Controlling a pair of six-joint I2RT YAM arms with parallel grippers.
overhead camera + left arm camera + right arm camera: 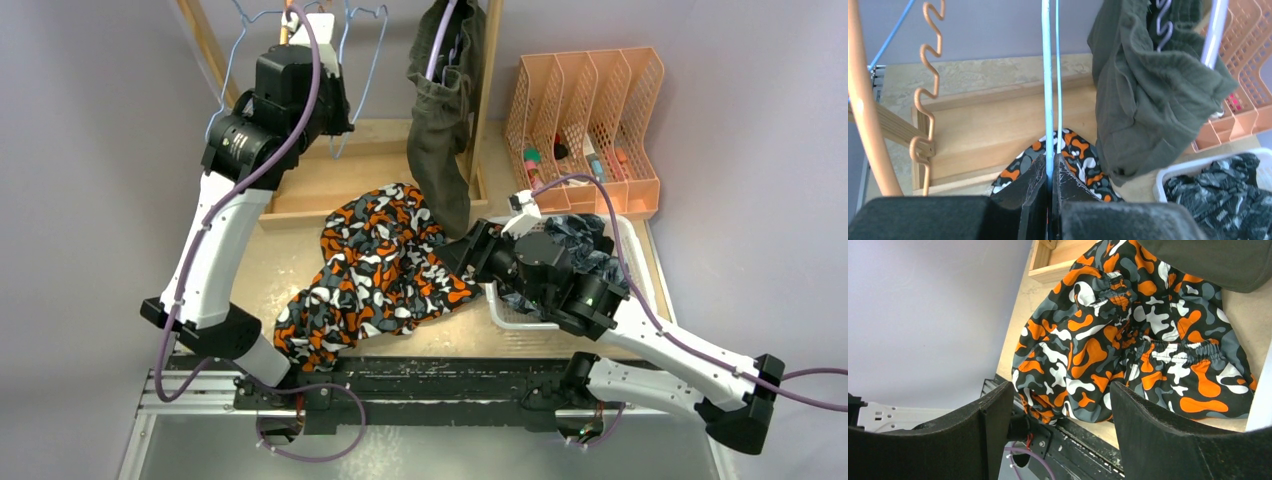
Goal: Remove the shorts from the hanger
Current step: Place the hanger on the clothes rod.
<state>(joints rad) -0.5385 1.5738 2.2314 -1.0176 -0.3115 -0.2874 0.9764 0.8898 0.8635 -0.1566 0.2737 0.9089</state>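
- Orange-black-white camo shorts (375,265) lay crumpled on the tabletop (285,250), off any hanger, so by my reading you were done with that pair.
- Your left gripper (1050,172) was pinched tight on the pale blue wire hanger (1048,75), up by the wooden rack (482,100). That hanger looked bare, and the hold probably served to steady it or carry it off.
- Your right gripper (1060,390) had its fingers spread wide with nothing between them, well above the camo pair's right side. The cloth lay beyond and below the fingertips, and as far as the wrist view showed it did not touch them.
- Olive-green shorts (440,130) hung on a second hanger (1162,27) on the rack, just right of the blue wire with their lower end close to your right gripper. That was likely your next pair.
- Dark printed shorts (1218,192) sat in the white basket (1168,172), beside your right arm.
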